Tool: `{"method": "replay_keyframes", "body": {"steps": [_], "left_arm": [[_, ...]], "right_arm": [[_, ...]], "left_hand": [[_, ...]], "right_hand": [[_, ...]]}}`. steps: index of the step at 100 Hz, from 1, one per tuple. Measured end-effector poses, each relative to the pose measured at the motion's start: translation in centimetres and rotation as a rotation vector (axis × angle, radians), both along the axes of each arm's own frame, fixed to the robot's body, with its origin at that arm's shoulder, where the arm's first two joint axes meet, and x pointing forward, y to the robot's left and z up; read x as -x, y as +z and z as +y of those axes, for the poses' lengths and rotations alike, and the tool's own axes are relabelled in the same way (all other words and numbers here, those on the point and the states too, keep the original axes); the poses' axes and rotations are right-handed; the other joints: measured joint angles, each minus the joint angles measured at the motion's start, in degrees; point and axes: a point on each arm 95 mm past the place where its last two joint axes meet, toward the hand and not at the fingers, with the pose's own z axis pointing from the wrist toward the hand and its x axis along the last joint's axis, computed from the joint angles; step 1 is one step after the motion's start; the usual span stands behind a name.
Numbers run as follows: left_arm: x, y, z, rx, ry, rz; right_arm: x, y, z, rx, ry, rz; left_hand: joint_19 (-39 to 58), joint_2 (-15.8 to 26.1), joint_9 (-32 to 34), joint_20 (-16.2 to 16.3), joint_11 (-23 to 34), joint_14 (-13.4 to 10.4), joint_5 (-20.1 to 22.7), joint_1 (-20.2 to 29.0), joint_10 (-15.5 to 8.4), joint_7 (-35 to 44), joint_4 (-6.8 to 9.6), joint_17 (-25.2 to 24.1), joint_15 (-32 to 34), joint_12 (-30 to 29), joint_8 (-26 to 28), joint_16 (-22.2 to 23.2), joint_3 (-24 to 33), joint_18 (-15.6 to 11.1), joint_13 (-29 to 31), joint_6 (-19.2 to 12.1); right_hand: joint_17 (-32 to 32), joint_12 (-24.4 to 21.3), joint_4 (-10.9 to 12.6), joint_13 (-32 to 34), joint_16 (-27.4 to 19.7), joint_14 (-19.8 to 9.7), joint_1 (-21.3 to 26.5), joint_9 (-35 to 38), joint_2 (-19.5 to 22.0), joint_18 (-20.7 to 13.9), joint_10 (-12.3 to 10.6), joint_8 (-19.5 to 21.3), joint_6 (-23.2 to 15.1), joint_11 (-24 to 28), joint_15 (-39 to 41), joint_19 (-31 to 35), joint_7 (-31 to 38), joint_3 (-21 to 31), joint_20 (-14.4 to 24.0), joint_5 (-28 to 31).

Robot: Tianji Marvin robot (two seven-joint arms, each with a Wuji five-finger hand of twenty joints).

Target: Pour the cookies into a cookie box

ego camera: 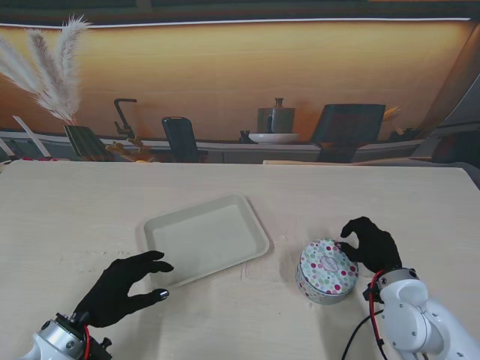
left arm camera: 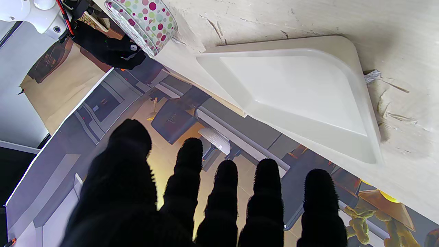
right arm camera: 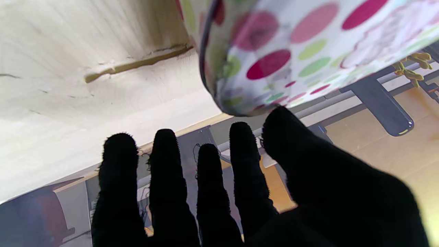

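Note:
A round polka-dot cookie tin (ego camera: 326, 270) with its lid on stands on the table to the right of centre; it also shows in the left wrist view (left arm camera: 144, 20) and fills the right wrist view (right arm camera: 308, 48). My right hand (ego camera: 371, 245) is open just right of the tin, thumb tip touching its rim, the other fingers spread and off it. A shallow cream tray (ego camera: 206, 238) lies empty at centre (left arm camera: 295, 92). My left hand (ego camera: 120, 289) hovers open at the tray's near left corner, fingers spread, holding nothing. No cookies are visible.
The pale wooden table (ego camera: 240, 187) carries only the tray and tin. Behind its far edge hangs a printed kitchen backdrop (ego camera: 240, 97). A red and black cable (ego camera: 371, 300) runs along my right wrist.

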Motion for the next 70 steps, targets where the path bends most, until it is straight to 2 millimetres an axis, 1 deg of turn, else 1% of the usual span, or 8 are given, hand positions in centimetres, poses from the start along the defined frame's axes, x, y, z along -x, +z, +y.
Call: {"method": "replay_keyframes", "body": {"steps": [31, 34, 42, 48, 52, 59, 65, 70], "left_arm": [[0.0, 0.1, 0.1, -0.003, 0.009, -0.018], [0.0, 0.1, 0.1, -0.003, 0.01, -0.02], [0.0, 0.1, 0.1, -0.005, 0.012, -0.024], [0.0, 0.1, 0.1, -0.006, 0.012, -0.024], [0.0, 0.1, 0.1, -0.007, 0.012, -0.023], [0.1, 0.1, 0.1, -0.007, 0.011, -0.023], [0.1, 0.1, 0.1, -0.008, 0.011, -0.022], [0.1, 0.1, 0.1, -0.008, 0.011, -0.022]], "right_arm": [[0.0, 0.7, 0.0, 0.012, 0.025, -0.069], [0.0, 0.8, 0.1, 0.01, 0.028, -0.075], [0.0, 1.1, 0.2, -0.004, 0.034, -0.101], [0.0, 1.4, 0.3, -0.011, 0.043, -0.128], [0.1, 1.7, 0.5, -0.011, 0.053, -0.146], [0.4, 2.2, 0.8, 0.011, 0.079, -0.172], [0.7, 2.6, 1.1, 0.034, 0.105, -0.19], [0.9, 2.7, 1.4, 0.038, 0.122, -0.201]], "left_hand": [[0.0, 0.0, 0.0, 0.0, 0.0, 0.0, 0.0, 0.0, 0.0, 0.0, 0.0, 0.0, 0.0, 0.0, 0.0, 0.0, -0.3, 0.0, 0.0, 0.0], [0.0, 0.0, 0.0, 0.0, 0.0, 0.0, 0.0, 0.0, 0.0, 0.0, 0.0, 0.0, 0.0, 0.0, 0.0, 0.0, -0.3, 0.0, 0.0, 0.0], [0.0, 0.0, 0.0, 0.0, 0.0, 0.0, 0.0, 0.0, 0.0, 0.0, 0.0, 0.0, 0.0, 0.0, 0.0, 0.0, -0.3, 0.0, 0.0, 0.0], [0.0, 0.0, 0.0, 0.0, 0.0, 0.0, 0.0, 0.0, 0.0, 0.0, 0.0, 0.0, 0.0, 0.0, 0.0, 0.0, -0.3, 0.0, 0.0, 0.0], [0.0, 0.0, 0.0, 0.0, 0.0, 0.0, 0.0, 0.0, 0.0, 0.0, 0.0, 0.0, 0.0, 0.0, 0.0, 0.0, -0.5, 0.0, 0.0, 0.0], [0.0, 0.0, 0.0, 0.0, 0.0, 0.0, 0.0, 0.0, 0.0, -0.1, 0.0, 0.1, 0.0, 0.0, 0.0, 0.0, -0.5, 0.0, 0.0, 0.0], [0.0, 0.2, 0.0, 0.0, 0.0, 0.0, 0.0, 0.0, 0.0, -0.1, 0.0, 0.1, 0.0, 0.0, 0.0, 0.0, -0.5, 0.0, 0.1, 0.0], [0.0, 0.6, 0.3, 0.0, 0.0, 0.0, 0.0, 0.0, 0.0, -0.1, 0.0, 0.1, 0.0, 0.0, 0.0, 0.0, -0.6, 0.0, 0.1, 0.0]], "right_hand": [[-0.1, -0.1, 0.8, -0.9, 0.0, 0.0, -1.2, -0.6, 0.0, 0.0, 0.0, 0.0, 0.0, -0.1, -0.9, -0.5, -2.3, 2.9, -1.7, 0.0], [-0.1, -0.1, 1.5, -0.9, 0.0, 0.0, -2.6, -0.6, 0.0, 0.0, 0.0, 0.0, 0.0, 0.0, -0.9, -0.5, -2.6, 3.0, -2.1, 0.0], [-0.7, -0.1, 2.5, -0.9, 0.0, 0.0, -2.5, -0.6, 0.0, 0.0, 0.0, 0.0, 0.0, 0.0, -0.9, -0.5, -3.0, 3.7, -2.2, 0.0], [-0.7, -0.1, 3.7, -0.9, 0.0, 0.0, -4.5, -0.6, -0.3, 0.0, 0.0, 0.8, 0.0, 0.0, -0.9, -0.5, -3.7, 4.7, -2.5, 0.0], [-0.7, -0.1, 4.8, -0.9, 0.0, 0.0, -5.3, -0.6, -1.1, 0.0, 0.0, 3.1, 0.0, 0.0, -0.9, -0.5, -4.8, 5.1, -2.9, 0.1], [-0.7, -0.1, 4.9, -0.9, 0.0, 0.0, -8.4, -0.6, -1.6, 0.0, 0.0, 4.8, 0.0, -0.1, -0.9, -0.5, -6.5, 5.4, -3.2, 0.2], [-1.5, -0.1, 5.8, -0.9, -0.4, 0.0, -11.3, -0.6, -1.3, 0.0, 0.0, 4.9, 0.1, -0.1, -2.2, -2.1, -8.6, 5.1, -4.3, 0.3], [-2.8, -1.0, 6.3, -1.7, -1.3, 0.0, -13.1, -0.6, -0.3, 0.0, 0.0, 3.8, 0.1, -2.2, -4.6, -3.6, -11.0, 4.1, -5.4, 0.3]]}}
